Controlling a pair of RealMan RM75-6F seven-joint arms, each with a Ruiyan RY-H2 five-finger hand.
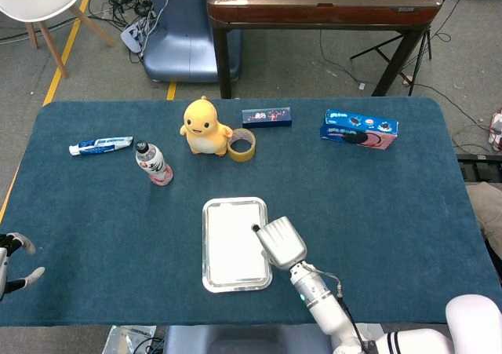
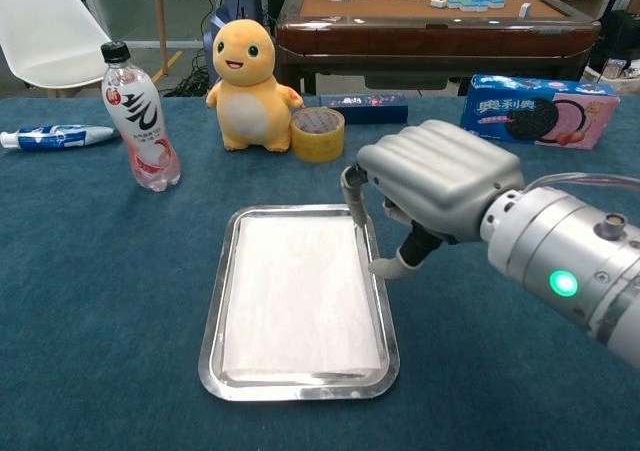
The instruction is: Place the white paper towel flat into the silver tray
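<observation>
White paper towel (image 2: 300, 296) lies flat inside the silver tray (image 2: 212, 321), lower centre of frame. Right robot hand (image 2: 435, 186) hangs at the tray's right rim, fingers curled, holding nothing. Risk: a fingertip could clip the rim and shift tray or towel.

The right hand (image 2: 435, 186) is hovering palm-down with its fingers (image 2: 352, 193) curled downward and gripping nothing, while the left hand (image 1: 14, 261) is held up at the frame's edge, fingers apart.
</observation>
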